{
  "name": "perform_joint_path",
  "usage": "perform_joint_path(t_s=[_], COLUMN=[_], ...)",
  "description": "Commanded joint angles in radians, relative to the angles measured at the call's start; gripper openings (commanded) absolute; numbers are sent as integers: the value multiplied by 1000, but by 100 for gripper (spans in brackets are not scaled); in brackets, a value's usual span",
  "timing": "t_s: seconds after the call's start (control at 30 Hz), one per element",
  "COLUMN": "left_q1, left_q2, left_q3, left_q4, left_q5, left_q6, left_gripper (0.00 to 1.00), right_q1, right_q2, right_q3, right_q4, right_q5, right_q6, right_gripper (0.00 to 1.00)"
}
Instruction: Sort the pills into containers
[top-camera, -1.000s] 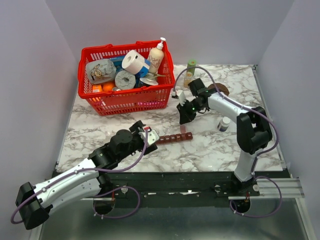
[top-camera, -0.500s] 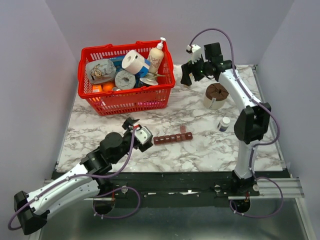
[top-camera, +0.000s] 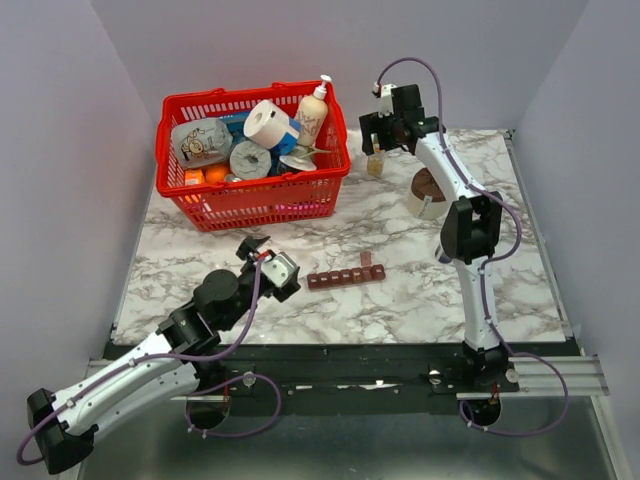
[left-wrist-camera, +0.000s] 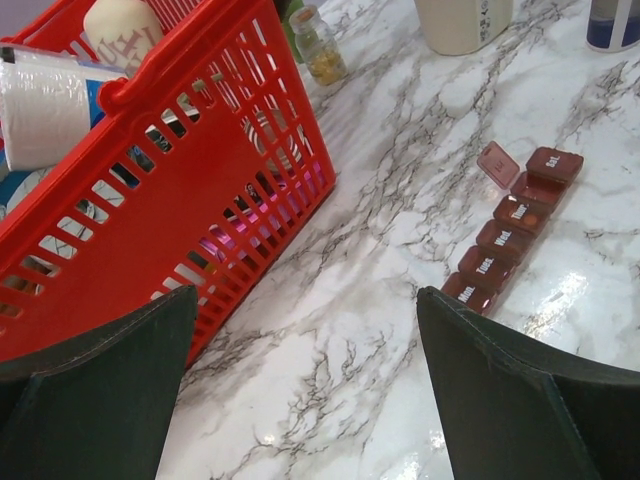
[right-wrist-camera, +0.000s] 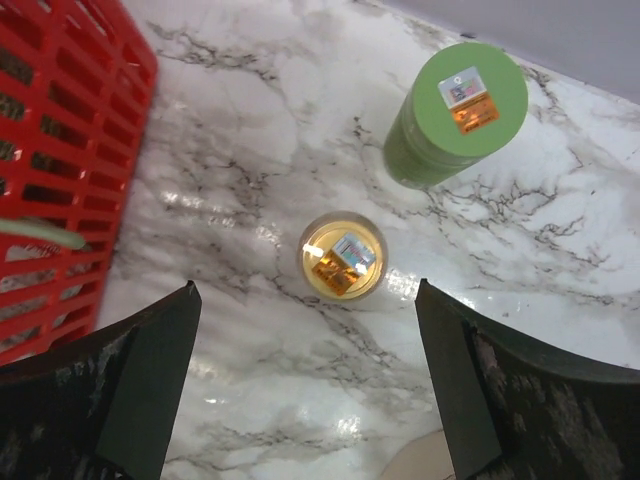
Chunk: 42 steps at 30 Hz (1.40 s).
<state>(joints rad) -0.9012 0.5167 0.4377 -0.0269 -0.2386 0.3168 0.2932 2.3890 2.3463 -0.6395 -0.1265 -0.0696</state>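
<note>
The containers (top-camera: 345, 277) are a maroon strip of joined day boxes lying mid-table, one lid near its far end standing open (left-wrist-camera: 497, 163). Yellowish pills (left-wrist-camera: 328, 68) show through the lower part of a small clear bottle (top-camera: 376, 165). My right gripper (top-camera: 383, 145) hangs open over that capped bottle (right-wrist-camera: 342, 255), which sits just ahead of the gap between its fingers (right-wrist-camera: 305, 288). A green canister (right-wrist-camera: 455, 112) stands beside the bottle. My left gripper (top-camera: 270, 262) is open and empty over bare marble (left-wrist-camera: 305, 292), left of the strip (left-wrist-camera: 510, 235).
A red basket (top-camera: 200, 210) full of household goods fills the back left, and its wall (left-wrist-camera: 150, 200) is close to my left fingers. A cream cylinder with a brown top (top-camera: 430, 192) stands back right. A white-capped bottle (left-wrist-camera: 615, 20) is beyond the strip.
My right gripper left the strip's open lid, swung to the back of the table and opened above the small bottle. My left gripper drew back slightly left from the strip's end, staying open.
</note>
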Motion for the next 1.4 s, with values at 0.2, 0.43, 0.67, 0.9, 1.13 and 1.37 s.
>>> perform_joint_path(t_s=[0.2,0.43,0.67,0.9,1.13,1.37], left_q1=[16,28,35,50,56,56], left_q2=[42,63,66,108,163,230], left_q3=[-13,-11,-10,9,41,22], left_q4=[22,22,22,53,128,413], left_q5=[-27,-10,19,191,401,547], left_q6=[15,18,2,-61,-120,-162], left_gripper=[99,99,99,99,99,99], right_q1=[-3,-3,-2,-3,-3,0], right_q2=[122,139,138,-64,-548,-950], right_q3=[79,84,84,-102,-597,-1042], right_q4=[92,89,81,150,218,199], right_q5=[122,103,84,33,-182,-666], right_q6=[4,11,5,-73,-114,-148], right_gripper=[87,74,47,21,20,21])
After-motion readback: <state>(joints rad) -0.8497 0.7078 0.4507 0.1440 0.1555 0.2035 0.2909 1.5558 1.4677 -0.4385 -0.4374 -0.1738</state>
